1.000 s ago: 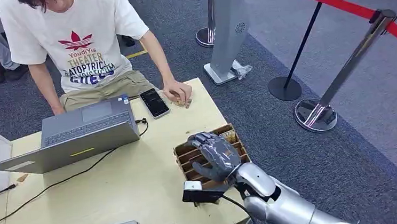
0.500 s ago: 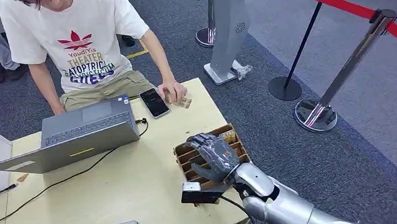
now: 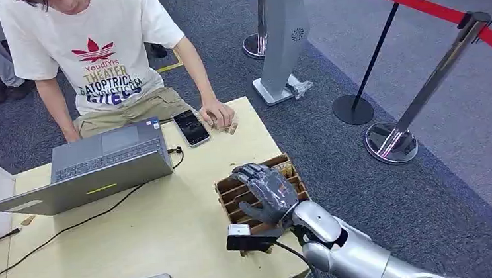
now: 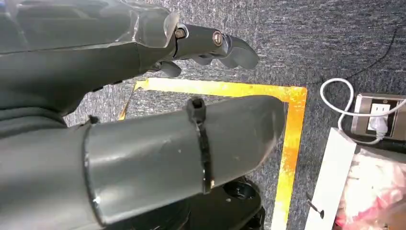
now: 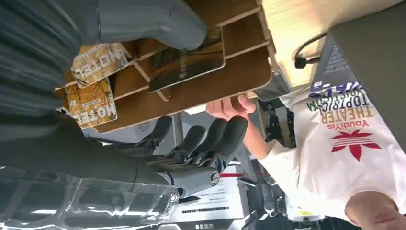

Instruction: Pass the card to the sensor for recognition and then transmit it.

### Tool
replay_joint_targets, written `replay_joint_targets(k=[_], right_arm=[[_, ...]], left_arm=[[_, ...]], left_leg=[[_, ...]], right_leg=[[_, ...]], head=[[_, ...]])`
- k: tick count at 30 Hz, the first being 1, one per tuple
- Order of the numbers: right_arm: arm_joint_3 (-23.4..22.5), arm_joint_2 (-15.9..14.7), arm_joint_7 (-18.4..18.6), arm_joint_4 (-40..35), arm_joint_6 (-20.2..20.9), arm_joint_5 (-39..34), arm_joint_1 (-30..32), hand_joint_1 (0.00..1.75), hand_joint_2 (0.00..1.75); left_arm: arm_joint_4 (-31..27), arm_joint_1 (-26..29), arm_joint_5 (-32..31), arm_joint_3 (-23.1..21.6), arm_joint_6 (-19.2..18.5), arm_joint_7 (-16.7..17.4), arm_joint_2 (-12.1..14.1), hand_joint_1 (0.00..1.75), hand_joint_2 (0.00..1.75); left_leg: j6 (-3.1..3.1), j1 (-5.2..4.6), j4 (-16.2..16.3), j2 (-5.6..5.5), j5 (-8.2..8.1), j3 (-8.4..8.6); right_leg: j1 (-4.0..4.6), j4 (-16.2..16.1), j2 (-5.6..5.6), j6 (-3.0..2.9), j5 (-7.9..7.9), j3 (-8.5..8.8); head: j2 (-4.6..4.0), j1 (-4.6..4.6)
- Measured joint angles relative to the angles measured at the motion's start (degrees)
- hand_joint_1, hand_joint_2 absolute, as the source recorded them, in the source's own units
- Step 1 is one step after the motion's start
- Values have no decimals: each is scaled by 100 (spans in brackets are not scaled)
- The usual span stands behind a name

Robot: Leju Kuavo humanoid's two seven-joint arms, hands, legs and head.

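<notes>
Several hotel cards (image 5: 93,100) stood in the slots of a wooden card rack (image 3: 234,196) near the tabletop's (image 3: 164,232) right edge. The right hand (image 3: 267,189) hovered over that rack, fingers spread and holding nothing. The left hand (image 4: 143,52) hung above grey carpet, fingers loosely extended and empty. Across the tabletop a person (image 3: 100,51) sat behind a laptop (image 3: 93,165), one hand (image 3: 218,112) beside a phone (image 3: 191,127).
</notes>
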Motion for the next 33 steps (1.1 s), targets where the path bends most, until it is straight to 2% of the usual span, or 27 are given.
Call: replay_joint_targets(k=[8,14,17,18,19,20,23,28,30,31,33], right_arm=[[-129,-74,133,-158,9,171,200,63,175],[-203,-92,199,-269,57,230,304,89,175],[-223,-92,214,-315,83,288,344,93,175],[-227,-92,221,-328,87,288,357,113,175],[-234,-92,221,-339,89,291,365,113,175],[-236,-92,221,-348,94,293,368,136,175],[-240,-92,225,-370,105,317,380,140,175],[-280,-92,240,-440,120,321,425,131,175],[-288,-92,243,-455,120,321,444,120,175],[-299,-92,245,-470,120,323,460,124,175],[-332,-92,254,-498,118,326,491,120,175]], left_arm=[[0,1,-59,0,-20,0,0,0,0],[0,1,-77,0,-44,0,2,0,0],[0,0,-81,0,-61,0,4,0,0],[0,0,-81,0,-68,2,6,0,0],[0,0,-79,0,-68,0,7,0,0],[0,0,-79,0,-70,0,9,0,0],[0,-1,-81,0,-77,0,11,0,0],[0,-1,-98,0,-94,-7,13,0,0],[0,-1,-105,0,-98,-7,15,0,0],[0,-2,-109,0,-101,-9,17,0,0],[0,-1,-114,0,-107,-11,20,0,0]], left_leg=[[0,0,0,0,0,0],[0,0,0,0,0,0],[0,0,0,0,0,0],[0,0,0,1,0,0],[0,0,0,0,0,0],[0,0,0,1,0,0],[0,0,0,1,0,0],[0,0,0,1,0,-1],[0,0,0,1,0,-1],[0,0,0,0,0,-1],[0,0,0,0,0,-1]], right_leg=[[0,0,0,0,0,-1],[0,0,0,0,0,-1],[0,0,1,0,0,-1],[0,0,0,0,0,-1],[0,0,1,0,0,-1],[0,0,1,0,0,-1],[0,0,1,0,0,-1],[0,0,0,0,0,-1],[0,0,0,0,0,-1],[0,0,0,0,0,-1],[0,0,0,0,0,-2]], head=[[0,0],[0,0],[0,0],[0,0],[0,0],[0,0],[0,0],[0,0],[0,-2],[0,0],[0,0]])
